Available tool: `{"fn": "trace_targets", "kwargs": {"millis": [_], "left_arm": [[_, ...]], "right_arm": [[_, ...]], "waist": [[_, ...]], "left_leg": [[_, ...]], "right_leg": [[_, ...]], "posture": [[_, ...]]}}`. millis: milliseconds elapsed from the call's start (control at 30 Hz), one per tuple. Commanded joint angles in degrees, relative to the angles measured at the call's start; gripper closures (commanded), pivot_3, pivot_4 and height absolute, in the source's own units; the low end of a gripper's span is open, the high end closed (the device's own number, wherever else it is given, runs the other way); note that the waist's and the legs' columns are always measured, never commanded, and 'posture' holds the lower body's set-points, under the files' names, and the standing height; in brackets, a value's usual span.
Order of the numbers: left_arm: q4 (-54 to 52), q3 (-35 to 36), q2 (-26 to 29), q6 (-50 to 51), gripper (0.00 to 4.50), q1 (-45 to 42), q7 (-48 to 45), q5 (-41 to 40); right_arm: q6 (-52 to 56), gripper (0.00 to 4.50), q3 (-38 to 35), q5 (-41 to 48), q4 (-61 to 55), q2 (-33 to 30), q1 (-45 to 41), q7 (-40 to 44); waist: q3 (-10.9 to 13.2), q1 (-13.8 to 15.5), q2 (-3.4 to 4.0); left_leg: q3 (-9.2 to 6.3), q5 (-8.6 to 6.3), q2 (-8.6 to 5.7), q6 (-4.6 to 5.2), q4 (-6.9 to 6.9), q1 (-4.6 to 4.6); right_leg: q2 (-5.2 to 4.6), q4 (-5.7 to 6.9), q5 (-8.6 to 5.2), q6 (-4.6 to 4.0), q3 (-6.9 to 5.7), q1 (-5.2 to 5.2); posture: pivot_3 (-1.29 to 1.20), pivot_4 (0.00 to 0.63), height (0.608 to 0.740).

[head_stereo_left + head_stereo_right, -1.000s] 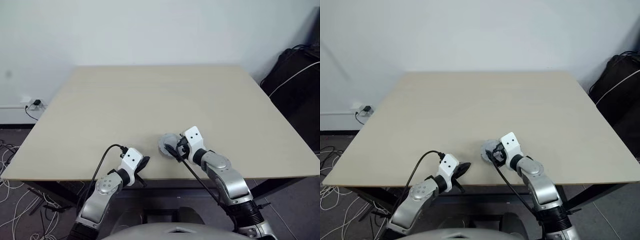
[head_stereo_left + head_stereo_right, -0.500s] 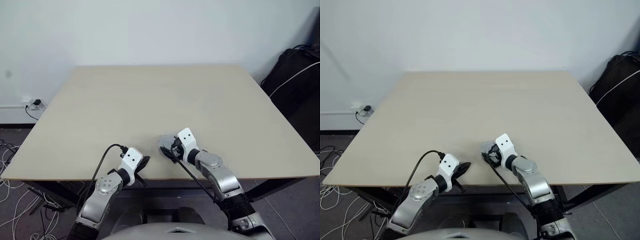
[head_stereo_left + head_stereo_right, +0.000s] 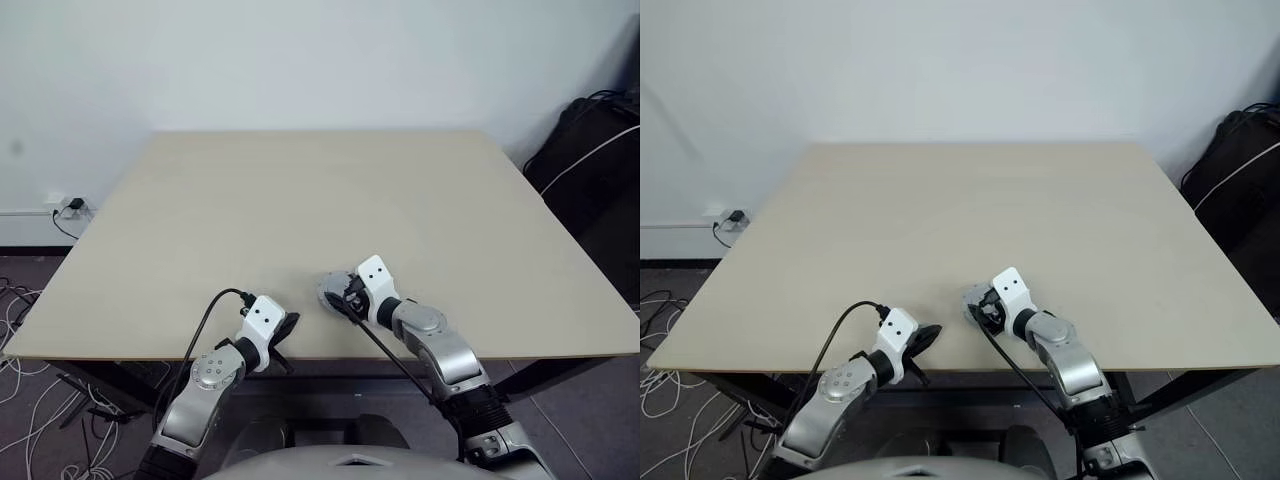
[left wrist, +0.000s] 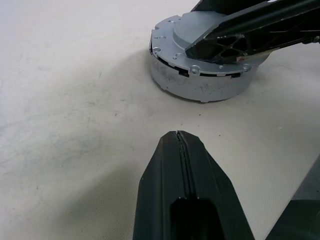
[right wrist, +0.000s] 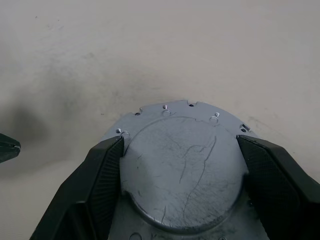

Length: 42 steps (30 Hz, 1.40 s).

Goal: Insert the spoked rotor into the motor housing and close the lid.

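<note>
Right wrist view shows the lid [image 5: 182,170] already seated on the motor housing [image 4: 200,87], which stands near the front edge of the table [image 3: 300,200]. No rotor lies loose, so it is probably inside, though that is hidden. The right gripper [image 5: 180,185] straddles the lid, its fingers [image 5: 100,175] against the rim. The left gripper [image 4: 181,145] rests clenched and empty just beside. Likely only a final press or release remains.

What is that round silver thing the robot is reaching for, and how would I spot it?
Look at the big beige table, then along its near edge, about midway. There sits the lid, a flat round silver metal piece with small holes round its rim and a scratched top, with the right gripper straddling it. Nothing else on the table is metal and round.
</note>
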Motion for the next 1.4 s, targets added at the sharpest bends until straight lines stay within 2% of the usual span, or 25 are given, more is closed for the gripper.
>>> {"fn": "trace_targets", "kwargs": {"millis": [33, 567, 1100, 1400], "left_arm": [[-2.3, 0.3, 0.0, -1.1, 4.50, -0.7, 0.3, -0.1], [-2.6, 0.5, 0.0, -1.0, 4.50, -0.3, 1.4, -0.1], [-2.4, 0.4, -0.1, -1.0, 4.50, -0.6, 1.3, -0.2], [-2.5, 0.4, 0.0, -1.0, 4.50, -0.7, 1.2, -0.3]], "right_arm": [[0.1, 1.23, -0.5, -0.7, -2.0, -0.1, -0.8, -0.9], [1.7, 1.23, 0.2, -3.7, 1.2, 1.5, -2.9, -4.8], [9.9, 1.23, 1.6, -1.6, 0.8, -1.5, -4.2, 2.3], [8.2, 1.23, 2.2, -2.6, 0.8, -1.5, -3.9, 0.9]], "waist": [[0.0, 0.0, 0.00], [0.0, 0.0, 0.01], [-0.2, 0.0, 0.09], [-0.2, 0.0, 0.12]], "left_leg": [[0.00, 0.00, 0.00, 0.00, 0.00, 0.00], [0.00, 0.00, 0.00, -0.01, 0.00, 0.01], [-0.02, 0.01, -0.01, 0.01, 0.00, 0.01], [-0.04, 0.00, -0.01, 0.00, 0.00, 0.01]], "right_leg": [[0.00, 0.00, 0.00, 0.00, 0.00, 0.00], [0.01, 0.02, 0.01, 0.00, 0.01, -0.01], [0.00, 0.01, 0.00, 0.00, -0.02, 0.02], [0.00, 0.00, 0.00, 0.00, -0.04, 0.02]], "posture": [[0.00, 0.000, 0.740], [0.00, 0.000, 0.740], [0.00, 0.000, 0.740], [0.00, 0.000, 0.740]]}}
